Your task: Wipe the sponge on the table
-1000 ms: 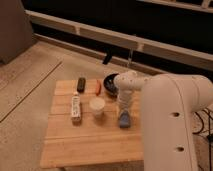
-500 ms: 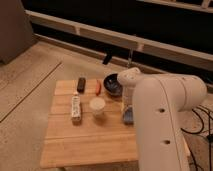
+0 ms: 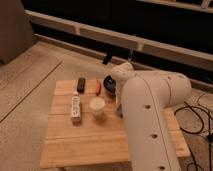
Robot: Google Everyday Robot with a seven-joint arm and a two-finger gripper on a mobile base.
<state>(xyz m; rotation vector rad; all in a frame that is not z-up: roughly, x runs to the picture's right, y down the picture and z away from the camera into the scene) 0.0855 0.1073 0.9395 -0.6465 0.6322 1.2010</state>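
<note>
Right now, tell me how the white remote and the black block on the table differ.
The remote is white; the block is black. The remote is longer and slimmer; the block is shorter. The block lies near the table's far edge; the remote lies closer, left of the cup. Both lie flat. The gripper is low, right of the cup, mostly hidden by the arm.

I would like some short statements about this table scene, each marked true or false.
1. The paper cup stands upright on the table. True.
2. The black block lies on the floor. False: it lies on the table.
3. The white remote lies apart from the cup. True.
4. The gripper hangs in plain sight above the cup. False: the robot arm hides it, on the side of the cup away from the remote.
</note>
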